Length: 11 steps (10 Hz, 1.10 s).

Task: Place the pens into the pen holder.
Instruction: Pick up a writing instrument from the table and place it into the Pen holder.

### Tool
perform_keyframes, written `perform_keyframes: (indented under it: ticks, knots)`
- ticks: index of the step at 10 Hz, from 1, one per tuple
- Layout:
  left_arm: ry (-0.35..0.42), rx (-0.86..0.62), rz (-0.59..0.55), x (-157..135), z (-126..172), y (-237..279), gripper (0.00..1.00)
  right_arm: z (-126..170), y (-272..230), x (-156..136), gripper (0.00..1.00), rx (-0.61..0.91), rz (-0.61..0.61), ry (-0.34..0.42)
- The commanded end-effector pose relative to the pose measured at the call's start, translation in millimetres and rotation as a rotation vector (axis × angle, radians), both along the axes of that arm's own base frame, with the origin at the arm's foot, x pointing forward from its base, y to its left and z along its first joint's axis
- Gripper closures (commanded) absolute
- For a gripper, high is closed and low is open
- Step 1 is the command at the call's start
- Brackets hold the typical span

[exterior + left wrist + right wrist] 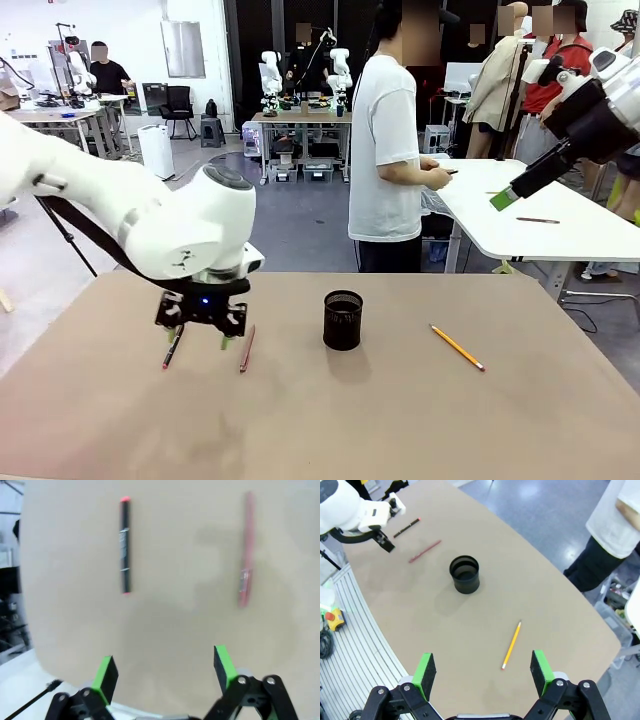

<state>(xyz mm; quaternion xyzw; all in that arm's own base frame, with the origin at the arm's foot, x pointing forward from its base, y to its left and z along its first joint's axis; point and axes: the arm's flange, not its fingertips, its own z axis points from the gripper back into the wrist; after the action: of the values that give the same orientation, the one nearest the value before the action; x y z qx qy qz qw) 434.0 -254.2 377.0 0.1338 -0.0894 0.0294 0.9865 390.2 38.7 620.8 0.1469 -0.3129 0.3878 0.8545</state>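
The black mesh pen holder (343, 320) (465, 574) stands upright near the table's middle. Left of it lie a reddish-brown pen (246, 349) (245, 550) and a black pen with red ends (172, 350) (124, 546). My left gripper (203, 342) (165, 667) hovers open a little way above the table between these two pens, holding nothing. A yellow pencil (457, 347) (511, 645) lies to the right of the holder. High at the right, my right gripper (505, 198) (482, 672) hangs open and empty, looking down on the table.
The brown table (400, 420) has free room in front of the holder. A person in a white T-shirt (385, 150) stands beyond the far edge. A white table (560, 225) stands at the back right.
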Motion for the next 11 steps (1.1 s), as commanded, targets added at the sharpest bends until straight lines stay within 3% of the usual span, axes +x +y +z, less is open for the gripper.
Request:
perform_keyframes:
  ticks: [1, 3, 5, 11]
  knots:
    - [-0.092, -0.147, -0.008, 16.0, -12.7, -5.1, 0.0, 1.0, -0.2, 0.4, 0.0, 0.014, 0.003, 0.002]
    - [-0.117, -0.234, -0.039, 27.6, -21.6, -3.8, 0.0, 1.0, -0.2, 0.4, 0.0, 0.014, 0.003, 0.002]
    - [-0.156, -0.224, -0.05, 44.0, -27.7, -10.2, 0.0, 1.0, -0.2, 0.4, 0.0, 0.014, 0.003, 0.002]
    - [-0.159, -0.256, -0.061, 49.9, -25.8, -3.4, 0.0, 1.0, -0.2, 0.4, 0.0, 0.014, 0.003, 0.002]
